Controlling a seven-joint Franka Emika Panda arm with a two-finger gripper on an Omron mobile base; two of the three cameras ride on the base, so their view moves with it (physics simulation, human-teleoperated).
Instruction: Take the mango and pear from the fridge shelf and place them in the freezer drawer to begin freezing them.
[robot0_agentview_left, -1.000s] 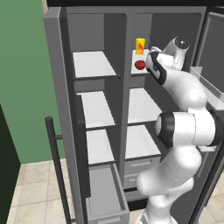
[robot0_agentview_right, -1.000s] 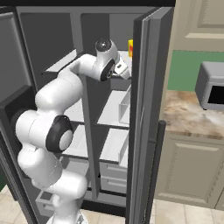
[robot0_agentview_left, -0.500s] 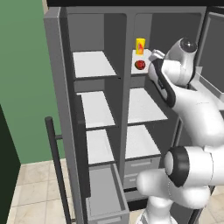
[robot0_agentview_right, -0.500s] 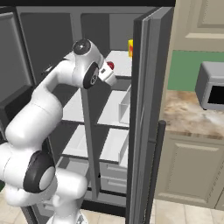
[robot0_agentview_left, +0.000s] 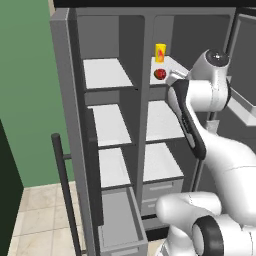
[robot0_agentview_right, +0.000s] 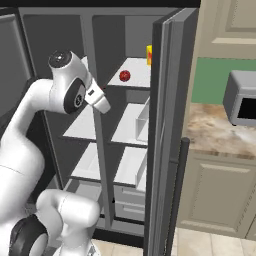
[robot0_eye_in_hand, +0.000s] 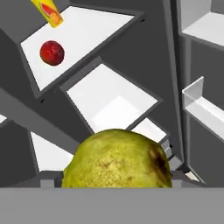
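Mango (robot0_agentview_left: 160, 74) on the fridge shelf (robot0_agentview_left: 172, 67), top right compartment, near the front edge toward the left corner. Carton (robot0_agentview_left: 160, 52) upright behind the mango, toward the back edge. Pear (robot0_eye_in_hand: 117, 158) off the shelf, held between the fingers, in front of and below the shelf's front edge. Freezer drawer (robot0_agentview_left: 118, 222) pulled out at the bottom left, below the left-hand shelves. Microwave (robot0_agentview_right: 241, 98) on the surface (robot0_agentview_right: 220, 137) right of the fridge.

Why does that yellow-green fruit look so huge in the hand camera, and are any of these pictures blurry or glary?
Hand view: the pear sits right against the lens, so closeness swells it; the mango on the fridge shelf looks tiny. Left base view: evenly lit and sharp, no glare, soft shading under the shelves. Right base view: the same flat light, the fridge's back wall grey.
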